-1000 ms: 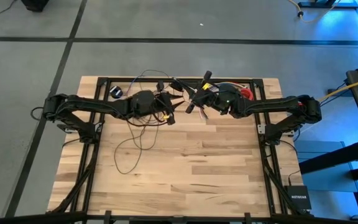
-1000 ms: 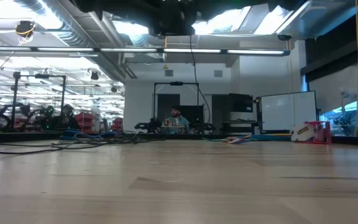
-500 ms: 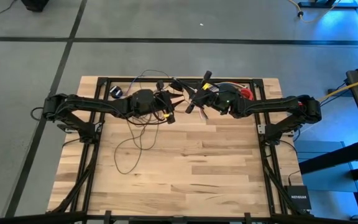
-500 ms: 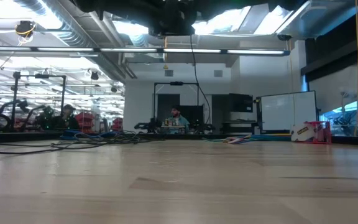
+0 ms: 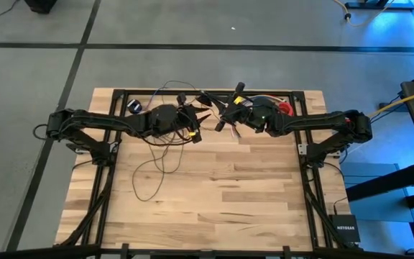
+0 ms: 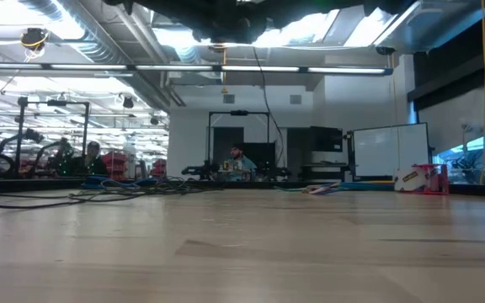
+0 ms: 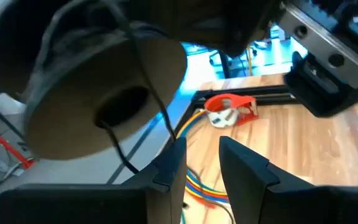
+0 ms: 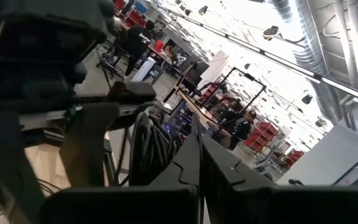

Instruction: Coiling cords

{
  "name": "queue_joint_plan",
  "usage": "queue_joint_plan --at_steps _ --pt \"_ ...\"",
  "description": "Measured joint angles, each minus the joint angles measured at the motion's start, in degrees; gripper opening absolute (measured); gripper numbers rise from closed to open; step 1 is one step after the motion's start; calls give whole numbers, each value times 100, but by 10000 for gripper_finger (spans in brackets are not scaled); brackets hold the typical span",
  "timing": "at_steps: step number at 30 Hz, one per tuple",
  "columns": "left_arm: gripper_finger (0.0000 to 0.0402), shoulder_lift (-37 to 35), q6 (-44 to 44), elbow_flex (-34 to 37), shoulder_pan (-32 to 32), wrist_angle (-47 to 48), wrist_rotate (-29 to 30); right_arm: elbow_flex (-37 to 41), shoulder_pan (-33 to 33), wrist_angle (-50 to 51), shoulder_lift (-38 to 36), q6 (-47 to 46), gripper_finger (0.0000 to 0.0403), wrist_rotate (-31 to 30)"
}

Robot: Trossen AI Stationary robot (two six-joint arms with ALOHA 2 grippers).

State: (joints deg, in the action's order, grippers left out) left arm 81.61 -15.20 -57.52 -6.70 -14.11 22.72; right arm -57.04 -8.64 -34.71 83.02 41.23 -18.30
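Observation:
The cord [image 5: 157, 162] is a thin dark wire. Its loose loops lie on the table's left half, and its small round puck [image 5: 134, 106] rests near the far left corner. More of the cord is wound on a tan cardboard spool [image 7: 86, 93], which hangs above the table's far middle. My right gripper [image 8: 199, 155] is shut at the spool's rim. My left gripper [image 7: 199, 158] faces the spool, open, with nothing in the gap. In the high view both grippers, left [image 5: 195, 129] and right [image 5: 220, 122], nearly meet. My left gripper has a strand of cord [image 7: 166, 121] running from the spool down to the tip of one finger [image 7: 176, 149]; whether it touches I cannot tell. My right gripper comes over the spool's upper rim [image 7: 182, 46], fingers shut. The gripper itself hides the place of contact. The spool hangs clear of the table, with the wound cord [image 8: 146, 146] beside the fingers.
A red tape dispenser [image 7: 229, 111] stands at the far right of the table, with a bundle of multicoloured wires [image 7: 197, 190] near it. The black frame [image 5: 207, 91] runs along the far edge. The near half of the wooden top [image 5: 228, 194] is bare but for a loop of the cord left of the middle.

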Motion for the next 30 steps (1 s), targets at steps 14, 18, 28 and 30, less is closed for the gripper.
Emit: queue_joint_plan --at_steps 14,18,28,30 --pt "88 50 -20 4 -90 -5 -350 0 0 10 0 -2 5 40" --pt "88 52 -20 4 -87 -19 -437 0 -1 15 0 -1 5 39" --pt "88 52 -52 4 -90 22 -433 0 0 25 0 -2 5 41" --pt "88 52 -134 4 -90 25 -433 0 0 27 0 0 5 41"
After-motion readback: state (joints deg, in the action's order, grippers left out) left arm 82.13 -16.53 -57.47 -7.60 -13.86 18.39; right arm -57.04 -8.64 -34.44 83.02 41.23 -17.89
